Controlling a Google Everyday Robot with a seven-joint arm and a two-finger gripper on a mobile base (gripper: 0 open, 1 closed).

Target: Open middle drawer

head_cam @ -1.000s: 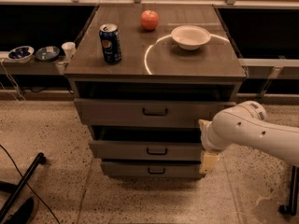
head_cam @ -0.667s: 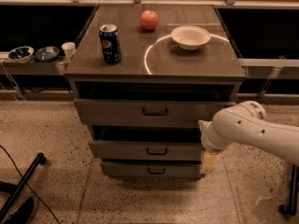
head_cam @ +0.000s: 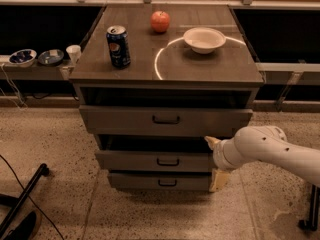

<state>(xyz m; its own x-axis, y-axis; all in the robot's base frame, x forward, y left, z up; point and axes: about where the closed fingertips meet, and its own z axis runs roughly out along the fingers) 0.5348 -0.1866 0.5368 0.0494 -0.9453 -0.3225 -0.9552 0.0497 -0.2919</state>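
Note:
The middle drawer (head_cam: 150,161) is a grey-brown front with a small black bar handle (head_cam: 168,161), between the taller top drawer (head_cam: 125,120) and the slim bottom drawer (head_cam: 145,181). All three stand slightly out from the cabinet. My gripper (head_cam: 215,160) is at the right end of the middle drawer's front, on the white arm (head_cam: 270,151) coming in from the right. Its fingers are spread apart, one fingertip (head_cam: 211,141) above the front's top edge and the other (head_cam: 218,180) below it. The handle is well to the gripper's left.
On the cabinet top (head_cam: 200,66) stand a blue soda can (head_cam: 118,46), a red apple (head_cam: 160,21) and a white bowl (head_cam: 204,39). Small bowls (head_cam: 22,57) and a cup (head_cam: 74,53) sit on a shelf at left. A black stand leg (head_cam: 22,199) lies on the floor at lower left.

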